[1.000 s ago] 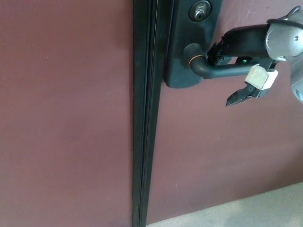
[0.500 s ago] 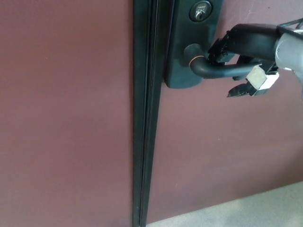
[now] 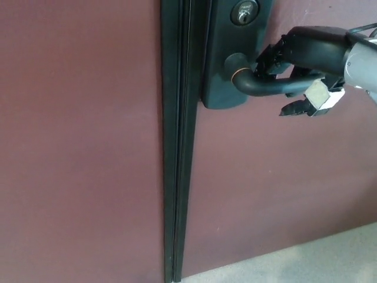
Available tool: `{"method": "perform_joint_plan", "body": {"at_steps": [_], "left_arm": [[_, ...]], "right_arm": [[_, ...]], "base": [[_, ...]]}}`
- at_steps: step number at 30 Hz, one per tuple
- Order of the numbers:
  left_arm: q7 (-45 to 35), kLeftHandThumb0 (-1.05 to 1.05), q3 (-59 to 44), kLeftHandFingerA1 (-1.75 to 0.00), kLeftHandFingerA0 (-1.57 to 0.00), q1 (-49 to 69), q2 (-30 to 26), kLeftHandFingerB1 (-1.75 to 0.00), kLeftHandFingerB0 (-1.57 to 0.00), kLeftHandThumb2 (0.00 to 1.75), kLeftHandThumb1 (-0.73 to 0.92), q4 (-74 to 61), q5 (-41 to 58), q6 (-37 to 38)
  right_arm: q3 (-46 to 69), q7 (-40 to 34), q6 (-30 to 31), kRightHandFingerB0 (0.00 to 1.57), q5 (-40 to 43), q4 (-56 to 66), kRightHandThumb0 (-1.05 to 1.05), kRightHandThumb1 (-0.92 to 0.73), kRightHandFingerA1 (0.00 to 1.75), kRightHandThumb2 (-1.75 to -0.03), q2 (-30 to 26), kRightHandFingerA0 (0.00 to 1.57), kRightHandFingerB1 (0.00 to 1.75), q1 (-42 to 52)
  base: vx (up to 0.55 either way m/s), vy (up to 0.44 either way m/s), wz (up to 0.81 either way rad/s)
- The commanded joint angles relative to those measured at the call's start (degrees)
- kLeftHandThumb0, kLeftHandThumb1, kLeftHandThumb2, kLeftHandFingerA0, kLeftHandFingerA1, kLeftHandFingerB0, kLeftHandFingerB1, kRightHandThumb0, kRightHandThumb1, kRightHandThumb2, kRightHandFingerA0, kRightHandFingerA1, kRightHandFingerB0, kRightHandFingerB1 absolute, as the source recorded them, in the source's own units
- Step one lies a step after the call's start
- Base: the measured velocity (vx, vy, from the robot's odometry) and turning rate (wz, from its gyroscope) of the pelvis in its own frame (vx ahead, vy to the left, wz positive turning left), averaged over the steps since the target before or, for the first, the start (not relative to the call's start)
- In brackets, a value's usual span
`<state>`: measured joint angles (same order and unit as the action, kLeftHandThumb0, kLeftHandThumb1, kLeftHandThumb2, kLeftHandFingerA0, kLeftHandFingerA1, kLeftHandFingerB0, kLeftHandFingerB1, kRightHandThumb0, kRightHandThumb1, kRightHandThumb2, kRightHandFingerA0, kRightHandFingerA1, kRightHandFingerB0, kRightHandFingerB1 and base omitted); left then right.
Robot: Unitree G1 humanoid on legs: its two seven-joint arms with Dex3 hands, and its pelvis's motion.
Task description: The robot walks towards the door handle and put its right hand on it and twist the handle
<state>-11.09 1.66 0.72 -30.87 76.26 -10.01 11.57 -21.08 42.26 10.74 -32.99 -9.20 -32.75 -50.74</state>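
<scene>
The black lever door handle [image 3: 259, 87] juts right from a black plate [image 3: 221, 53] with a round keyhole [image 3: 243, 12] above it, on a dark maroon door [image 3: 271, 188]. My right hand [image 3: 306, 56] comes in from the right edge. Its fingers [image 3: 277, 56] lie over the top of the lever, and its thumb [image 3: 303, 106], carrying a white pad, sits just under the lever's outer end. The hand is open around the handle. The lever lies about level. My left hand does not show.
A black vertical strip [image 3: 177, 177] runs the full height where the door meets the maroon panel [image 3: 76, 147] on the left. A patch of pale floor [image 3: 330, 259] shows at the bottom right.
The thumb has come up from well below the lever to just beneath it. The whole picture has shifted slightly left as the camera moved. The lever's angle looks unchanged.
</scene>
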Motion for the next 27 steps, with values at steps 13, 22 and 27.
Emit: {"method": "perform_joint_plan", "body": {"at_steps": [13,22,27], "left_arm": [[-1.08,-0.49,0.03,-0.56,-0.53,0.18,-0.29,-0.48,-0.35,0.82,0.53,0.01,-0.78,-0.02],[-1.02,-0.49,-0.2,-0.56,-0.53,0.57,-0.29,-0.48,-0.35,0.82,0.53,-0.12,-0.68,0.28],[-1.07,-0.49,-0.28,-0.56,-0.53,0.51,-0.33,-0.48,-0.35,0.82,0.53,-0.08,-0.65,0.31]], "right_arm": [[0.04,1.03,1.56,0.06,-1.21,1.53,-0.78,-0.48,0.01,-0.84,-0.35,0.0,0.15,-0.99],[0.49,2.94,4.02,0.0,-1.62,1.97,-0.79,-0.48,0.0,-0.84,-0.71,0.0,0.09,-3.26],[1.14,4.66,5.29,0.0,-1.15,2.03,-0.8,-0.47,0.0,-0.84,-1.09,0.0,0.09,-5.22]], "base": [[0.0,0.0,0.0],[0.0,0.0,0.0],[0.0,0.0,0.0]]}}
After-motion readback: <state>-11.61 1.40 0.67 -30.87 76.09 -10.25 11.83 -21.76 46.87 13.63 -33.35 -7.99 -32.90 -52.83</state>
